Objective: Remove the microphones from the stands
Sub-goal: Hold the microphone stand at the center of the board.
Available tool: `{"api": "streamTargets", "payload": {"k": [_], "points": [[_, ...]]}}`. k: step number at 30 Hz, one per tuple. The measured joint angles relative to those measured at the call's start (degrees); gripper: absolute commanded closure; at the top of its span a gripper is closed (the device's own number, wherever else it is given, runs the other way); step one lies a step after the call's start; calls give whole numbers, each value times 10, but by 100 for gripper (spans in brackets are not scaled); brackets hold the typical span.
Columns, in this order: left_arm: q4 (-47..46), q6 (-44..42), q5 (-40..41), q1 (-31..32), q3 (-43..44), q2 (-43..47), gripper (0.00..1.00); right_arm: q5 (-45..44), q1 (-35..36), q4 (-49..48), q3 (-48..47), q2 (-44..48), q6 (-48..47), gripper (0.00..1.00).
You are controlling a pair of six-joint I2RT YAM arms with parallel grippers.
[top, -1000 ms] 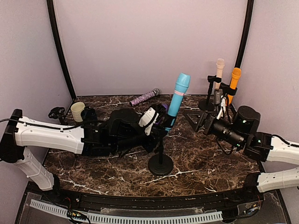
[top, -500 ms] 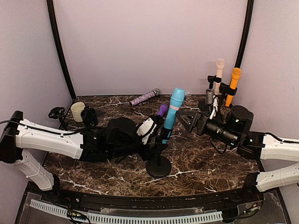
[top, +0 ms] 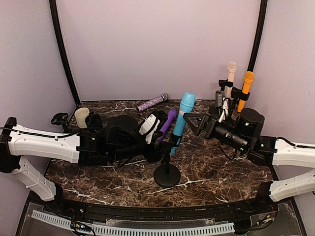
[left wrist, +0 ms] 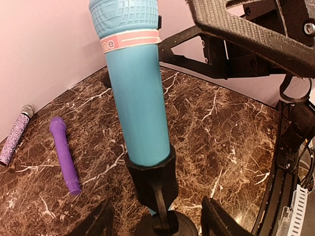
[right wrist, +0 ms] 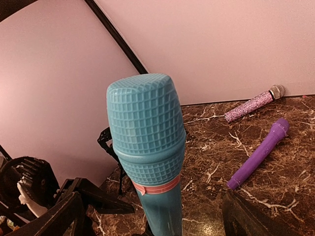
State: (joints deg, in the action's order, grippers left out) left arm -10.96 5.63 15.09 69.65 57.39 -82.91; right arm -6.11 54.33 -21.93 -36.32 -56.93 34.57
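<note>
The blue microphone (top: 180, 118) sits tilted in the clip of the black stand (top: 167, 174), mid-table. The left gripper (left wrist: 157, 205) is spread, its 2 fingers either side of the stand's stem. The right gripper (right wrist: 152, 196) gapes wide just to the right of the microphone.

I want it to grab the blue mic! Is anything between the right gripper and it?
Nothing visible. The right gripper is open and faces the mic head-on, with only bare air between them.
</note>
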Motion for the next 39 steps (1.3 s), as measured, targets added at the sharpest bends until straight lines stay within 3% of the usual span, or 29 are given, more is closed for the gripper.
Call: {"api": "streamTargets", "payload": {"k": [9,13,21,31,39], "points": [[21,15,7,0,17,-31,52,-14,0,11,-33,-42,0,8],[30,23,12,-1,17,-36,66,-18,0,13,-34,-54,-2,19],[25,28,7,-1,11,-36,79,-18,0,14,-51,-85,-7,30],[-22,45,-3,-1,-30,-35,79,-4,0,12,-57,-101,-14,42],[-31,49,-7,-1,-41,-37,82,9,0,0,-57,-111,-16,44]]}}
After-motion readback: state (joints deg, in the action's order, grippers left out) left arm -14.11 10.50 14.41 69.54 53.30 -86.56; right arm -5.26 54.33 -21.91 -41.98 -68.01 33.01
